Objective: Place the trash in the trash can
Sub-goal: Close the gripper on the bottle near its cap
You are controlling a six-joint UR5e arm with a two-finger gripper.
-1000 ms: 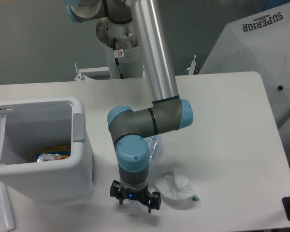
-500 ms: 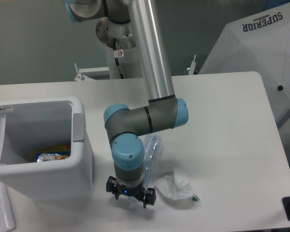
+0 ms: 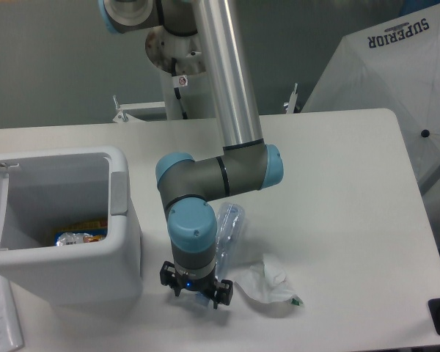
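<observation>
Tool (image 3: 196,287) looks spread, holding nothing, low over tabletop (image 3: 337,183); bottle (image 3: 228,229) just right of it, long axis running away toward arm base.

I read this as a robotics lab or test cell, not a home or a shop. I run a silver, grey and blue industrial arm (image 3: 220,132) whose base is bolted to a white pedestal (image 3: 187,92) just behind the white table (image 3: 337,191). Behind the table stands a plain grey wall (image 3: 59,66) with no decoration. Beyond the table's right edge I see a white photographic umbrella (image 3: 396,81) printed "SUPERIOR", the sort used to light a recording setup. On the table's left part sits a white bin (image 3: 66,249), its lid open.
</observation>
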